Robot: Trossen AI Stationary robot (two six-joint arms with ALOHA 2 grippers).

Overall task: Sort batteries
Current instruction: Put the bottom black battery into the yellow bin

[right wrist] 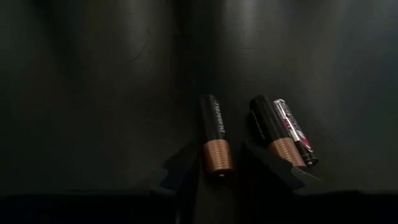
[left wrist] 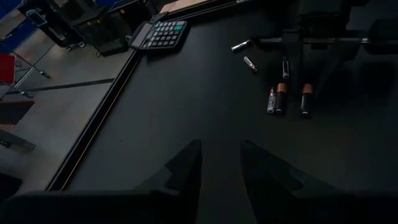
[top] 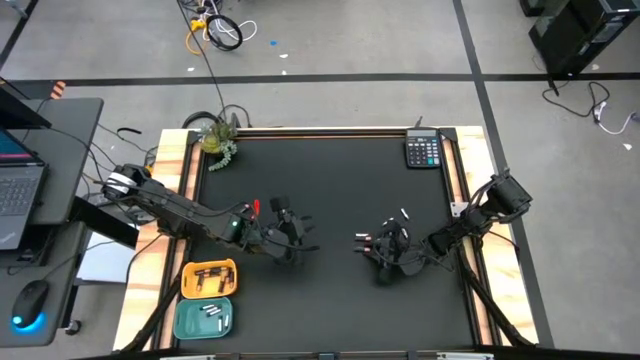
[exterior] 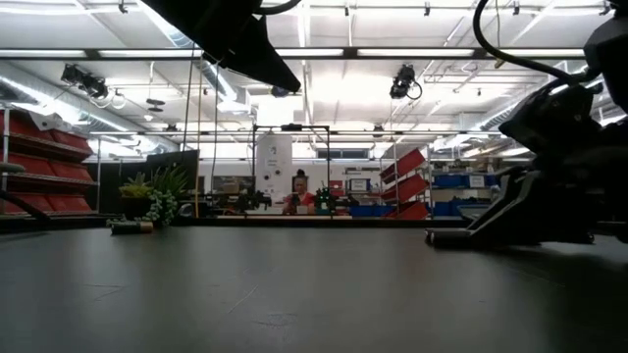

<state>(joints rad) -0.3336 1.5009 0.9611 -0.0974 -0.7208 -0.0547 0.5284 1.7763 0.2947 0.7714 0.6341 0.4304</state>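
Copper-ended battery (right wrist: 216, 142) lies between the right gripper's (right wrist: 233, 163) part-open fingers, ungrasped on the desk (top: 330, 180); left gripper (left wrist: 219, 163) hovers part-open, empty.

Both arms matte black, jointed links. Left arm (top: 180, 210) has a black base section, green and red lights near wrist. Claw fingers (left wrist: 183, 168) dark, wedge-shaped.

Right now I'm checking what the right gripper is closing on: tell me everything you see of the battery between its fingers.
The battery is a slim cylinder, black body with a copper-coloured end and faint lettering along its side. It lies flat on the dark mat, copper end toward the wrist, between the right gripper fingers, which flank it without clearly clamping. Two more batteries lie close beside it, apart.
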